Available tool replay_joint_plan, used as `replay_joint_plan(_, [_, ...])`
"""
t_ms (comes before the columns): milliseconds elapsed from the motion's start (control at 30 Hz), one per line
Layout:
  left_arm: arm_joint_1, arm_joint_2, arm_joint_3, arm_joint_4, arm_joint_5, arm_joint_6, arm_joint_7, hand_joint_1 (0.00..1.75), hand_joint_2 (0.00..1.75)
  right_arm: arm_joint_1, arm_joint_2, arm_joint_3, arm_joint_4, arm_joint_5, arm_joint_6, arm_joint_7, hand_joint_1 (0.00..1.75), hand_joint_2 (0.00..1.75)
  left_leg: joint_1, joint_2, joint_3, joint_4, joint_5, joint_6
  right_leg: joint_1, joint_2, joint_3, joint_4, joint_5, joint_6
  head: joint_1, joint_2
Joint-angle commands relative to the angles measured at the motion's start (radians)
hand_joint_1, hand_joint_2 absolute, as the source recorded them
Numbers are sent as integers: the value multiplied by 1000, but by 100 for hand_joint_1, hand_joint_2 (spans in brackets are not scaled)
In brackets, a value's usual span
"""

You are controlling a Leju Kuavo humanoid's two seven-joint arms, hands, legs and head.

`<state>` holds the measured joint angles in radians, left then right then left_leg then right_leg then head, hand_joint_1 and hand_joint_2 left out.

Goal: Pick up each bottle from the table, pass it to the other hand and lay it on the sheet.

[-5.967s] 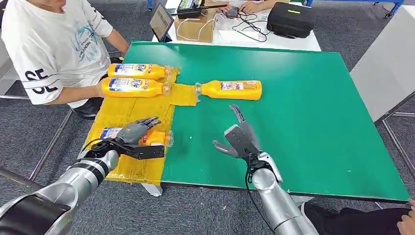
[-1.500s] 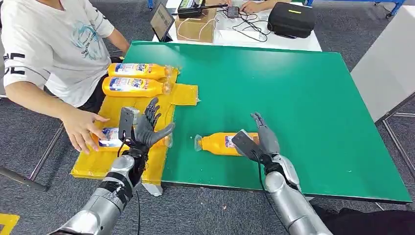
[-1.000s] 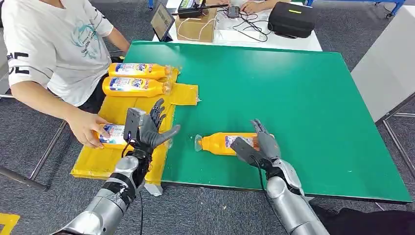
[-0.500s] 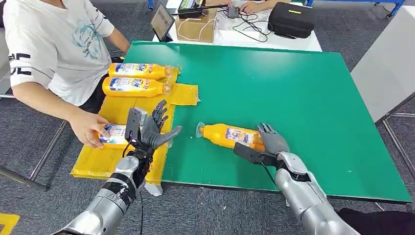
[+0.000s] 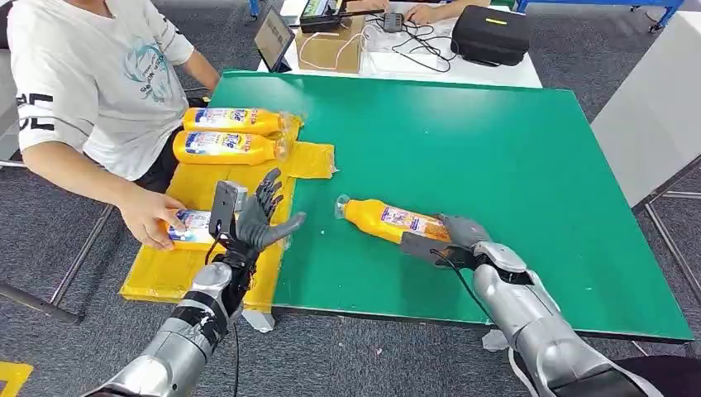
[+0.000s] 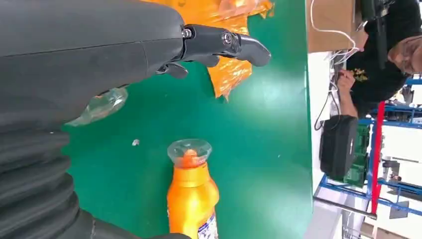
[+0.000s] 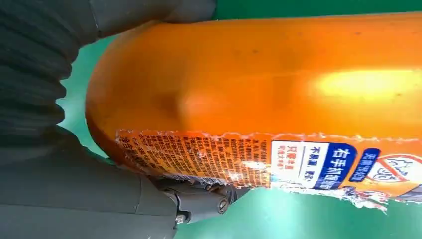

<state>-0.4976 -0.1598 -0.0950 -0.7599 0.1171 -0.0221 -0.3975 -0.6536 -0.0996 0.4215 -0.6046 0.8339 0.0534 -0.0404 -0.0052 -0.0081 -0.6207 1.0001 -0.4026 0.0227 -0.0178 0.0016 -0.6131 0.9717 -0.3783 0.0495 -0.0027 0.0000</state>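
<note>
We see the table (image 5: 512,149), then the sheet (image 5: 198,186) at its left edge. Our right hand (image 5: 450,240) grasps the bottle (image 5: 388,219) by its base, over the table. Our left hand (image 5: 252,219) hovers with fingers spread, holding nothing.

A lab or test workspace: a green-topped table (image 5: 512,165) stands on grey carpet (image 5: 50,223), with a second white table (image 5: 463,68) behind carrying a tablet (image 5: 272,36), cables (image 5: 413,37), a cardboard box (image 5: 329,50) and a black case (image 5: 493,31).
</note>
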Motion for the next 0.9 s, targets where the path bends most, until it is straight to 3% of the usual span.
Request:
replay_joint_plan(33, [-54,38,-6,33,-36,62,-12,0,175,4,98,-126,33,-189,-80,-91,175,175,2,2,4,1,-3,-2,2,1,3,0,-2,-3,0,0])
replay_joint_plan(167, [-54,31,-8,47,-76,114,-26,0,175,124,197,-228,-158,-351,-217,-154,175,175,3,3,3,1,-3,-3,3,2,3,0,-2,-3,0,0])
replay_joint_plan(300, [-34,12,-15,28,-95,109,-22,0,175,248,279,-198,-348,-429,-294,-194,175,175,2,0,1,0,-3,-2,2,0,0,1,-3,-3,0,0])
replay_joint_plan(733, [-12,0,-39,-5,-54,34,24,0,175,223,313,-104,-330,-505,-314,-200,175,175,1,0,-4,1,-2,-2,1,1,-4,1,-3,-3,0,0])
replay_joint_plan(900, [-1,-9,-73,-35,36,-105,52,0,175,177,330,-46,-234,-508,-284,-205,175,175,1,1,-3,1,-3,-2,1,2,-4,1,-3,-3,0,0])
